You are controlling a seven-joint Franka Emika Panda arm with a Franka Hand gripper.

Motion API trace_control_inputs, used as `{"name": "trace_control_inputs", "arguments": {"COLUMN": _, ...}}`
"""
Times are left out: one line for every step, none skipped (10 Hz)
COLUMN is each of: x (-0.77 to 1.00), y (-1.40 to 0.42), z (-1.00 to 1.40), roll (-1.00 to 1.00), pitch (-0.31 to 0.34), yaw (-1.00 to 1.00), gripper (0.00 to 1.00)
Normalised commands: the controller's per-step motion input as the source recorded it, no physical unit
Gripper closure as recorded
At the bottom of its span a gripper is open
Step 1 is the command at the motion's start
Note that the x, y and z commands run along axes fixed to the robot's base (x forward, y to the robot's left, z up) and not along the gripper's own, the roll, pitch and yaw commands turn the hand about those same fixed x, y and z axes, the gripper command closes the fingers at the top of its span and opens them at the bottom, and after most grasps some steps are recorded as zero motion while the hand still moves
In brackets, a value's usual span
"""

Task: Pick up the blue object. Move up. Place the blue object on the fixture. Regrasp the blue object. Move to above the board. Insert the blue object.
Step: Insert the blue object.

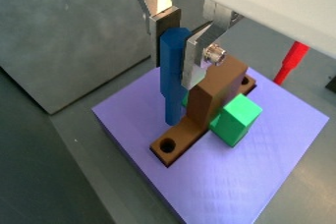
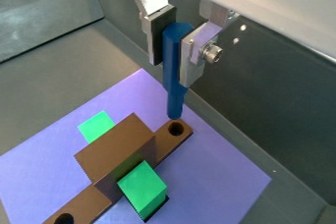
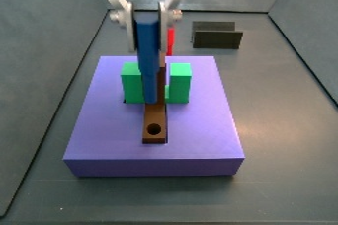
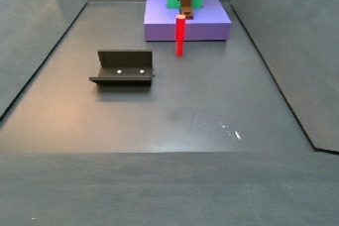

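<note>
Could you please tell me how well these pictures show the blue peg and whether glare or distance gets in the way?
In both wrist views the blue peg is large and fairly sharp between the fingers of the gripper; a bright out-of-focus band crosses each picture's corner. In a side view the peg is clear over the board. In a side view the violet slab is far and small, and the floor shows pale glare.

The gripper (image 2: 178, 33) has flat silver fingers (image 2: 202, 43) with dark pads, small screws and a white body.
</note>
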Motion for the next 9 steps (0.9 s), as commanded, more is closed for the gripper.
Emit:
{"name": "trace_control_inputs", "arguments": {"x": 0.15, "y": -0.07, "z": -0.3, "roll": 0.12, "pitch": 0.0, "yaw": 0.11, "gripper": 1.0}}
{"name": "trace_control_inputs", "arguments": {"x": 0.0, "y": -0.17, "z": -0.34, "roll": 0.15, "pitch": 0.0, "yaw": 0.05, "gripper": 1.0}}
{"name": "trace_control_inputs", "arguments": {"x": 0.0, "y": -0.3, "z": -0.36, "roll": 0.19, "pitch": 0.0, "yaw": 0.03, "gripper": 1.0}}
{"name": "trace_control_inputs", "arguments": {"x": 0.0, "y": -0.3, "z": -0.35, "roll": 0.23, "pitch": 0.001, "yaw": 0.0, "gripper": 1.0}}
{"name": "trace_control_inputs", "arguments": {"x": 0.04, "y": -0.23, "z": -0.33, "roll": 0.21, "pitch": 0.009, "yaw": 0.0, "gripper": 1.0}}
{"name": "trace_control_inputs", "arguments": {"x": 0.12, "y": -0.07, "z": -0.33, "roll": 0.16, "pitch": 0.02, "yaw": 0.0, "gripper": 1.0}}
{"name": "trace_control_inputs", "arguments": {"x": 0.13, "y": 0.0, "z": -0.3, "roll": 0.11, "pitch": 0.031, "yaw": 0.0, "gripper": 1.0}}
{"name": "trace_control_inputs", "arguments": {"x": 0.14, "y": 0.0, "z": -0.21, "roll": 0.06, "pitch": 0.05, "yaw": 0.0, "gripper": 1.0}}
{"name": "trace_control_inputs", "arguments": {"x": 0.08, "y": 0.0, "z": -0.18, "roll": 0.06, "pitch": 0.046, "yaw": 0.0, "gripper": 1.0}}
